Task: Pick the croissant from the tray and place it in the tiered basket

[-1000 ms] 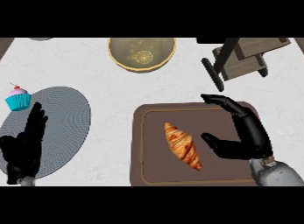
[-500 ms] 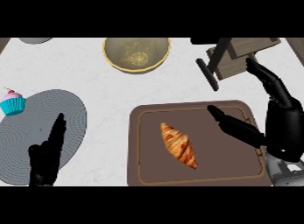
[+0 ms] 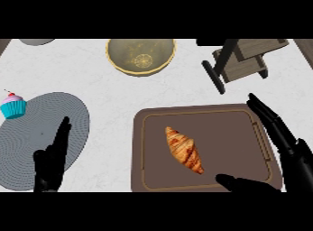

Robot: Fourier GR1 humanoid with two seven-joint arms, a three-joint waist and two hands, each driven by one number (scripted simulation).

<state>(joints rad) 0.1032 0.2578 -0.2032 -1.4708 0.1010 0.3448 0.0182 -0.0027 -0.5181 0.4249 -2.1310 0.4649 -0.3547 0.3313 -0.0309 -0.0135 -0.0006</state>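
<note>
My right hand (image 3: 288, 153) is cut off at the near edge, fingers (image 3: 269, 115) straight and released over the tray (image 3: 205, 115). The croissant (image 3: 184, 150) lies in the tray, untouched. The tiered basket (image 3: 242, 63) is partly cropped far right.

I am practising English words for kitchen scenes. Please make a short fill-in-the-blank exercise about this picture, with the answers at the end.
1. The croissant lies on the brown ____.
2. The cupcake with blue wrapper stands beside the round grey ____.
3. The left robot hand rests, fingers straight, over the ____.
4. The right robot hand is open at the tray's ____ edge, not touching the croissant.

Answers: tray; placemat; placemat; right
</note>
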